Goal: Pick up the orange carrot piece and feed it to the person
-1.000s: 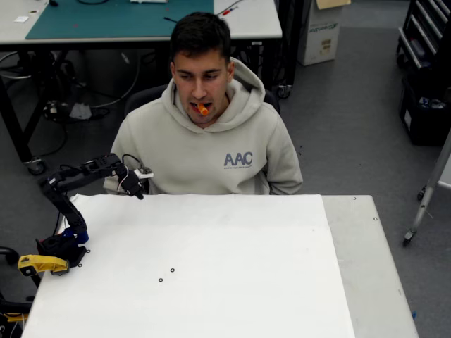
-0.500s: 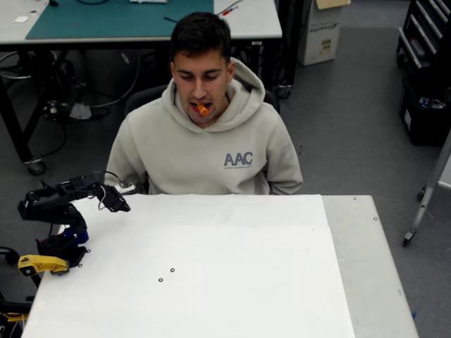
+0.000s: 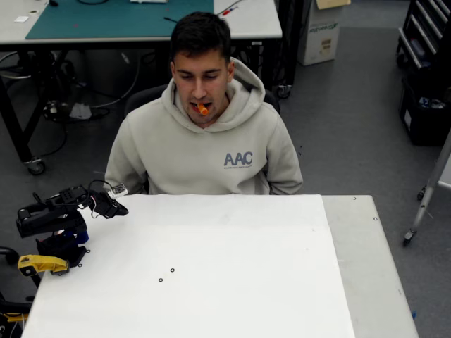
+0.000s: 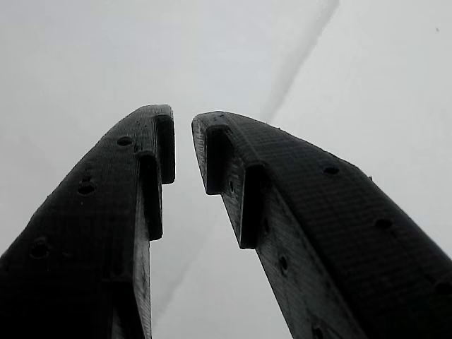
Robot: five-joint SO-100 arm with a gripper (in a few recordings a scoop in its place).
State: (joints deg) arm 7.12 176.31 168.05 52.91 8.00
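- At the far left edge of the overhead view, a yellow clamp [image 3: 42,264] sits at the lower left of the worktop [image 3: 211,282], with the dark arm [image 3: 46,218] folded low just above it.
- The hand [image 3: 116,208] lies at the worktop's upper left corner, pointing toward the right of the frame.
- In the wrist view the hand [image 4: 183,145] is shut: its 2 black fingers [image 4: 106,212] stand slightly apart at the tips, with nothing between them, over pale surface.
- 2 small dark rings [image 3: 166,274] mark the white worktop at lower centre-left.
- The person [image 3: 204,141] sits behind the worktop's far edge at upper centre, in a hoodie lettered "AAC".
- The orange carrot piece [image 3: 202,109] is held in the person's mouth, well apart from the hand.
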